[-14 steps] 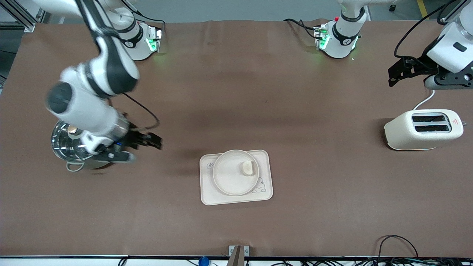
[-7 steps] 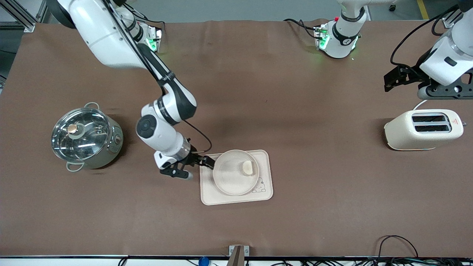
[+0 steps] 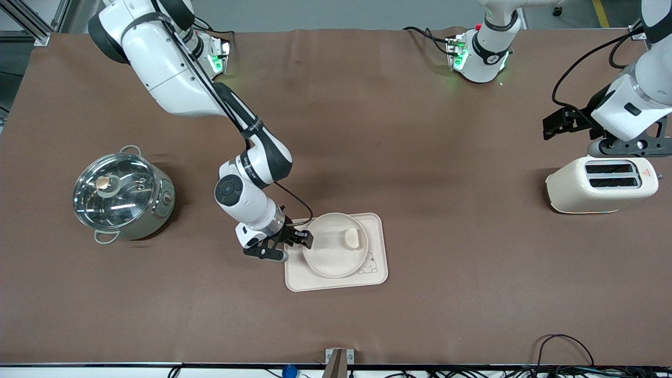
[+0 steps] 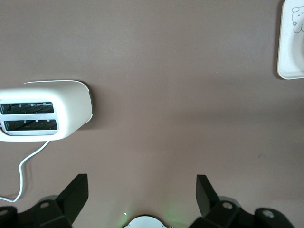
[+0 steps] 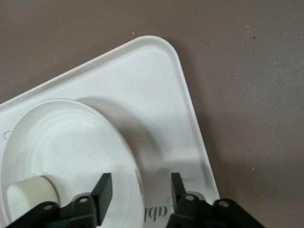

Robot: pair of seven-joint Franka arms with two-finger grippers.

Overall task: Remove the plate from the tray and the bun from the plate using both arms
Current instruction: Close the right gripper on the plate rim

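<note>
A: So where's the right tool (image 3: 303, 240)?
B: Straddling the plate (image 3: 328, 257) rim, fingers spread, one each side. The bun (image 3: 352, 239) sits on the plate, on the tray (image 3: 378, 273).
A: Left tool (image 3: 551, 125)?
B: Spread wide, waiting by the toaster (image 3: 601, 184).

Work surface: one desk (image 3: 399, 131), covered edge to edge in a matte brown sheet with faint creases near the edge by the arm bases. Grey floor (image 3: 336, 13) shows above that edge, with a yellow line (image 3: 600, 11) at one corner. Aluminium framing (image 3: 31, 23) stands at the right arm's end. Black cables (image 3: 567, 370) trail along the desk's near edge. Lighting is even, shadows soft.
</note>
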